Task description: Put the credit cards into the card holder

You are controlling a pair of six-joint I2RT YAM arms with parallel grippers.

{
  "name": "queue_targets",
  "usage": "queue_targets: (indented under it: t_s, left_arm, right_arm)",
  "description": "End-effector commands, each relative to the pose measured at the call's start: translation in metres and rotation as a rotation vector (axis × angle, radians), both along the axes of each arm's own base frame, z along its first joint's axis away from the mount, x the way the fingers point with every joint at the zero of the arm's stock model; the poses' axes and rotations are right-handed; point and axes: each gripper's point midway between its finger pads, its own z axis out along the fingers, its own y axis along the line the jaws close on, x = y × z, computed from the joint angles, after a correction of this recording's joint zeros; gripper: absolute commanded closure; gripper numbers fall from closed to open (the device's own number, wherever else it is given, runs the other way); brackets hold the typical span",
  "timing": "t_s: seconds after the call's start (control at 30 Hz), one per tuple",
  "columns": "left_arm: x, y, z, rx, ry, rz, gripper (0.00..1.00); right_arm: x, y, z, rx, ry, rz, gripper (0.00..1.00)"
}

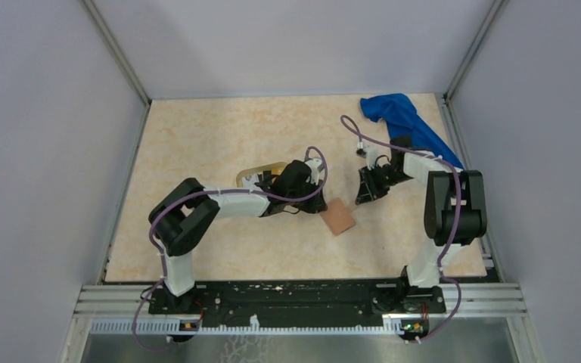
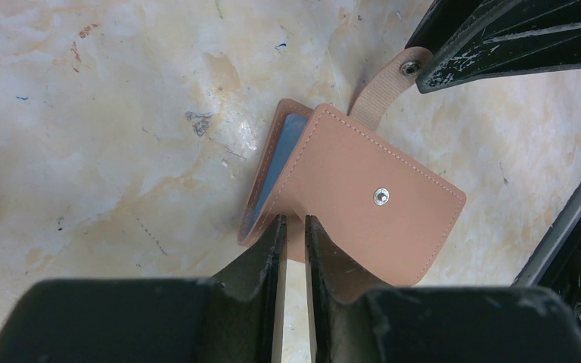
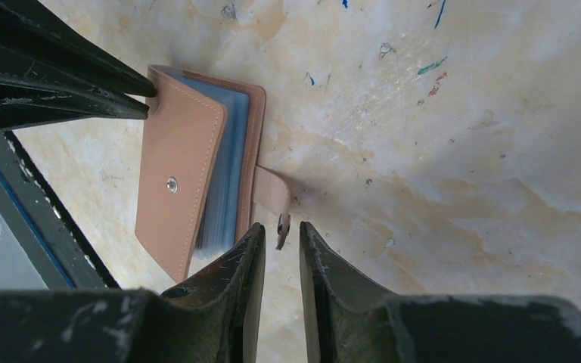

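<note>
Pinching card holder [image 2: 363, 204], left claw [image 2: 295, 223] nearly closed.

The card holder [image 1: 339, 218] is a tan-to-salmon leather-like bifold with pale stitching along its edges. It lies near the middle of the counter [image 1: 219, 136], partly open, its front cover tilted up. The cover carries a metal snap [image 2: 380, 197], and a closing strap [image 2: 378, 98] sticks out sideways. Grey-blue slots [image 3: 227, 166] fan inside; whether they hold cards is unclear.
</note>
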Motion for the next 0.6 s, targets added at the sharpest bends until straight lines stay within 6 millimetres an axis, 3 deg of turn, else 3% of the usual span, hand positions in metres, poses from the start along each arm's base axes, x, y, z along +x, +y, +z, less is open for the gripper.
queue_targets:
  t_s: [0.0,0.57]
  left_arm:
    - [-0.0099,0.0035,-0.014,0.029,0.049,-0.023,0.8]
    - [-0.0101,0.0036,-0.0154,0.033,0.05,-0.026,0.8]
  right_arm:
    - [0.0178,0.0044,0.0225,0.034,-0.075,-0.008,0.76]
    - [0.0197,0.0027,0.03,0.045,-0.095,-0.029,0.81]
